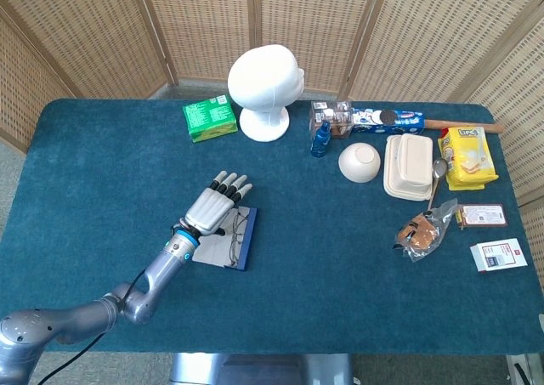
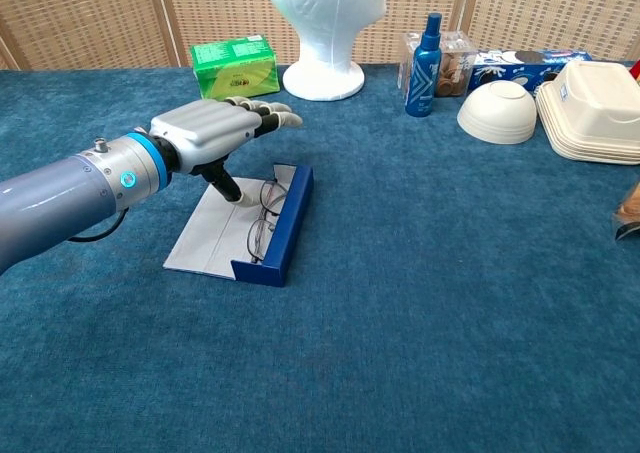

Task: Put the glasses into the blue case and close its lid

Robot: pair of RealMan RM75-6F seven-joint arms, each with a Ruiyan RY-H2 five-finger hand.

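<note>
The left hand (image 2: 215, 131) hovered above the open blue case (image 2: 283, 225) on the worktop (image 2: 420, 303), fingers extended, gripping nothing. The glasses (image 2: 267, 216) lay inside the case against its blue wall, their near lens hard to distinguish. The right hand appeared in neither view.

Staged lab/demo setup: woven screen panels (image 1: 85, 28), blue-covered table (image 1: 340, 274), foam mannequin head (image 1: 265, 87), assorted props

No lettering can be read with certainty. The yellow bag (image 1: 464, 155) at the right edge of the head view bears large blue print, too blurred to spell out. The green box (image 1: 209, 117) and the small cards (image 1: 498, 254) carry print too small to read.
</note>
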